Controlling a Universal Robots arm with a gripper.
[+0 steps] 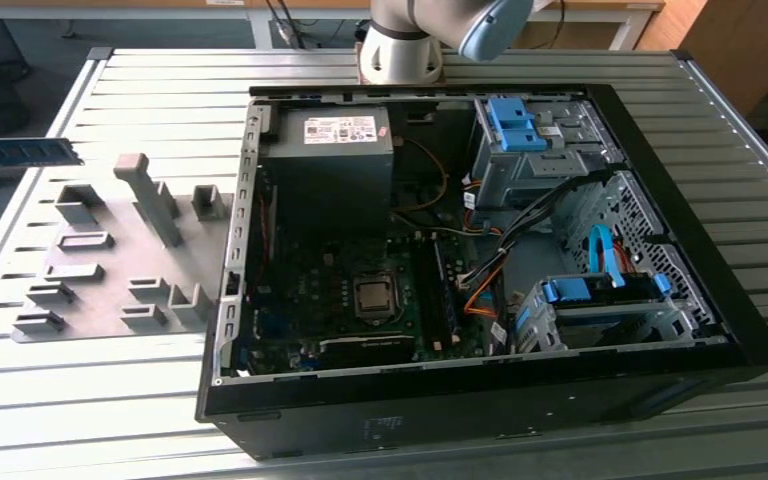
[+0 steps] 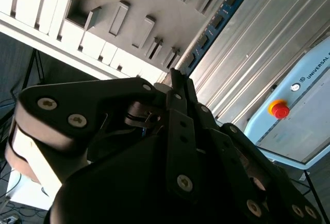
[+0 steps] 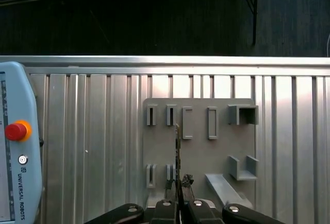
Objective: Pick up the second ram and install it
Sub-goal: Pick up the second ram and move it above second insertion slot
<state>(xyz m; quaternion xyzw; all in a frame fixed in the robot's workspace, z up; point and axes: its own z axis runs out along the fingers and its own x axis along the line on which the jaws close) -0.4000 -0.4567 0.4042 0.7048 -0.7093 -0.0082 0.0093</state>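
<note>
The second ram (image 1: 20, 152) is a long blue-green stick hanging level at the exterior view's far left, above the slatted table and beyond the grey holder plate (image 1: 104, 262). My gripper (image 3: 178, 199) is shut on one end of it. In the first wrist view the ram (image 3: 178, 152) shows edge-on as a thin dark line running out from the fingertips over the holder plate (image 3: 201, 147). In the second wrist view its blue board with dark chips (image 2: 219, 22) sticks out past the black fingers (image 2: 180, 126). The open computer case (image 1: 491, 250) lies at the exterior view's right, motherboard (image 1: 357, 300) exposed.
A teach pendant with a red stop button (image 3: 15, 131) lies on the table beside the holder plate, also seen in the second wrist view (image 2: 279, 109). The arm's base (image 1: 404, 45) stands behind the case. Bright blue drive latches (image 1: 518, 125) and cables sit inside the case.
</note>
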